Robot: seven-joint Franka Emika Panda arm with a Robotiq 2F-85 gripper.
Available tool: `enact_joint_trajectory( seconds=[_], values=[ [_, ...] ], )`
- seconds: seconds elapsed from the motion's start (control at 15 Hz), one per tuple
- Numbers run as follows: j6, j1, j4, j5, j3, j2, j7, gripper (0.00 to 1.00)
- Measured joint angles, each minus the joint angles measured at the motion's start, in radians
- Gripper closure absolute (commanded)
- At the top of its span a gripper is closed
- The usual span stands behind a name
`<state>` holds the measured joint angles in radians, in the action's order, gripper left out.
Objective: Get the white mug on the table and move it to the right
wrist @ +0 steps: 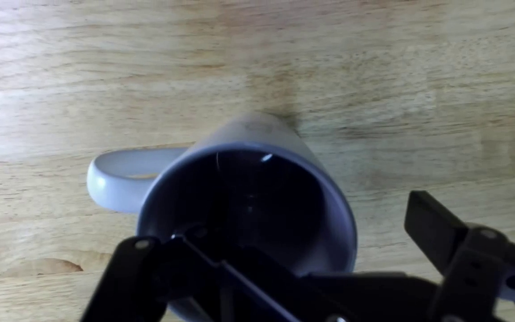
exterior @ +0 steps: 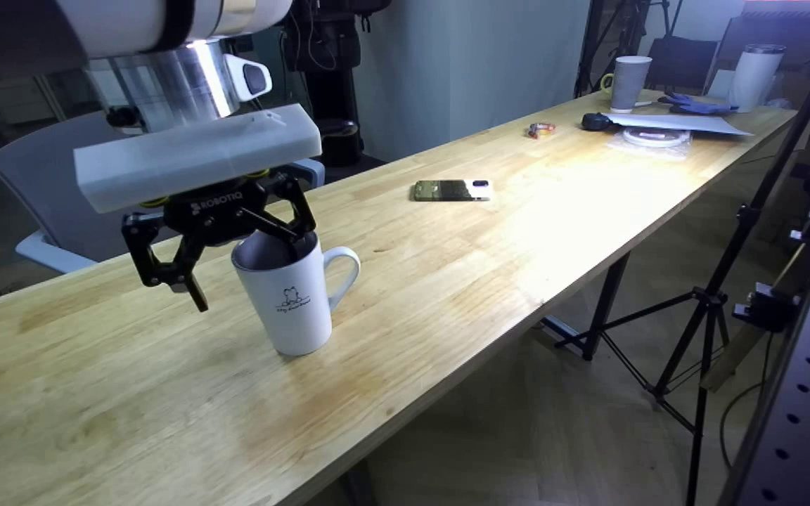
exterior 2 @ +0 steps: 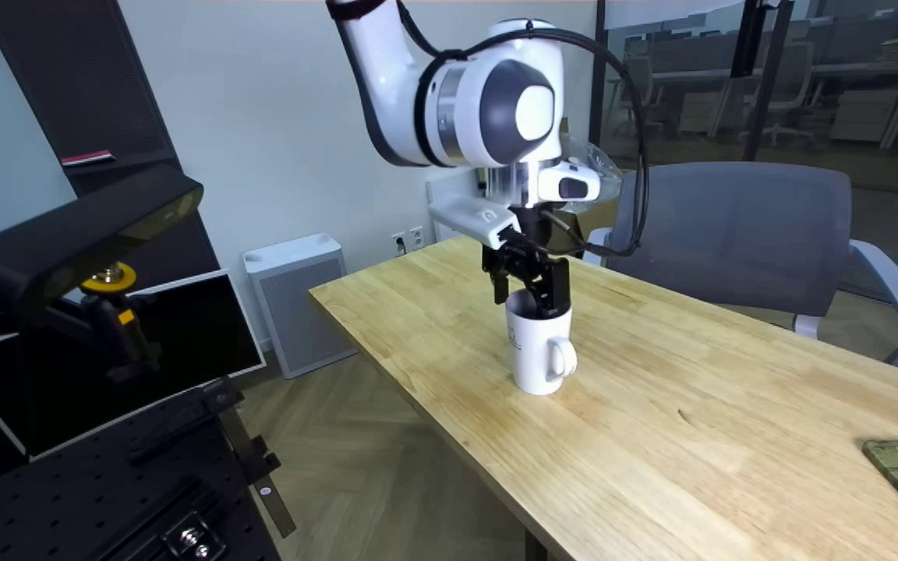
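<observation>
White mug [exterior: 291,309]: upright on the bench [exterior: 447,281], left of centre in an exterior view; its mouth takes up the lower middle of the wrist view.
Pincer [exterior: 250,272]: spread. One finger dips into the mug; the outer finger [wrist: 434,230] hangs outside, lower right in the wrist view, with a gap to the wall.
Inner finger: tip lost in the dark inside the mug; we can't tell if it touches.
Mug wall: between the fingers, not pinched.
Loop handle [wrist: 114,192]: middle left in the wrist view; we see no finger on it.
Grasp: we read this as the step in hand, fingers lined up either side of the wall, squeeze not yet made. Lift and carry remain.
Squeeze next: we think it calls for drawing both fingers onto the wall evenly; if one lands first, it probably drags or tips the mug. If depth looks short, we go down a touch first.
Lift after: straight up until the base is off the bench, then sideways.
Right: in both exterior views that runs toward the phone [exterior: 452,190]. Whose right the task means, we can't tell; we'd confirm, and set down short of the phone.
</observation>
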<state>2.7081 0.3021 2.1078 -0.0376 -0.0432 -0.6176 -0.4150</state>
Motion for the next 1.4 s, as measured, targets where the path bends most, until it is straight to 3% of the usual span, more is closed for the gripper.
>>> enact_joint_trajectory(
  seconds=[0.73,0.87,1.4],
  values=[
    [-0.006,0.0,-0.001,0.0,-0.023,-0.012,-0.006,0.95],
    [-0.015,0.001,-0.003,0.0,-0.03,-0.012,-0.016,1.0],
    [-0.121,0.0,-0.036,0.008,-0.089,-0.008,-0.051,0.98]
  ],
)
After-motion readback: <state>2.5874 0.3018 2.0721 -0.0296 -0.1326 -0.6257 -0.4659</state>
